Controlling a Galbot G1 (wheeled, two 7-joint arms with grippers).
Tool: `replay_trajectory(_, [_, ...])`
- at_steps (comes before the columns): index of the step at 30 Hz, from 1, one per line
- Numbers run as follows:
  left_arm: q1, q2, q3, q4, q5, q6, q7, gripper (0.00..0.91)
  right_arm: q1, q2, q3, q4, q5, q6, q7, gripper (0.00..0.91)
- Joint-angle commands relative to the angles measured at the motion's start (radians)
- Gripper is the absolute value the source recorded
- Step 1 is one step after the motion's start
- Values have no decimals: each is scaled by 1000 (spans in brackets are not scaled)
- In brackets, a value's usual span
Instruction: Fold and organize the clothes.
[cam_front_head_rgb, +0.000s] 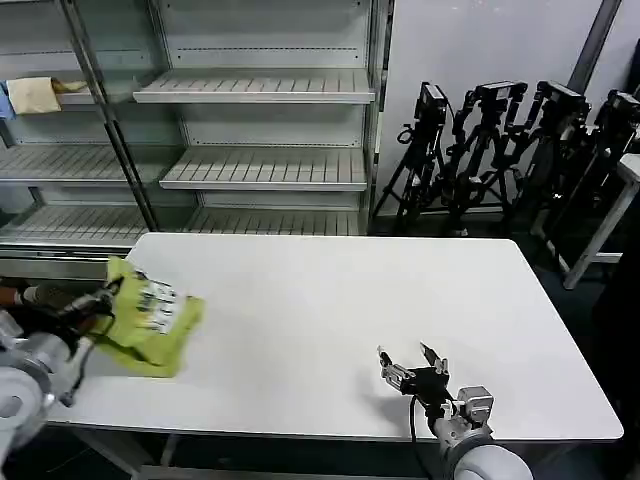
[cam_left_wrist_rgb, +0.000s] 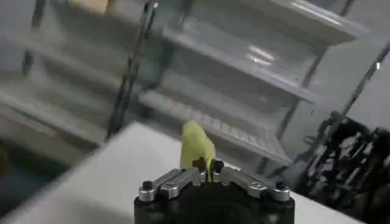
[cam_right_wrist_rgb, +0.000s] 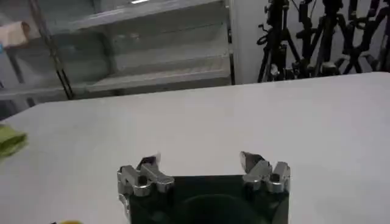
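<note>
On the tabletop: a white tabletop (cam_front_head_rgb: 330, 300) with shelving behind it.
Shirt: the lime shirt (cam_front_head_rgb: 152, 318), with its white print showing, hangs from the left gripper above the tabletop's left edge.
Left gripper: the left gripper (cam_left_wrist_rgb: 207, 172) is raised above that left edge, fingers clamped together on a fold of the shirt.
Right gripper: the right gripper (cam_front_head_rgb: 412, 361) hovers low over the near right part of the tabletop, well apart from the shirt, fingers (cam_right_wrist_rgb: 251, 161) spread apart and holding nothing.

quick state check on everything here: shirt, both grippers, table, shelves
lime shirt: held up in the air over the table's left edge, white print showing
left gripper: shut on the shirt
right gripper: open, holding nothing, over the table's near edge
table: bare
shelves: mostly bare, a pale cloth on one
</note>
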Motion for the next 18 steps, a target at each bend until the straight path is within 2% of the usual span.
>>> replay_trajectory(1, [124,157,266,-107,698,-11,119,20,-5,0,1,-20,4,21,-12,907])
replay_trajectory(4, [118,45,520,-36,999,-80,113,20,-17,0,5,-20,-5,26,-12,907])
replay_trajectory(7, [64,-53,691,-11,1132,-88,95,20,-22,3,8,-24,-17,26,-11,907])
replay_trajectory(11, [-42,-185,796,-54,1095,-25,82,20,-30,3,13,-25,-23,26,-9,907])
replay_trajectory(14, [-104,-243,826,-70,972,11,64,20,-36,1,16,-28,-25,26,-9,907])
replay_trajectory(18, [-180,-312,874,3,869,13,27,20,-40,1,18,-40,-26,31,-11,907])
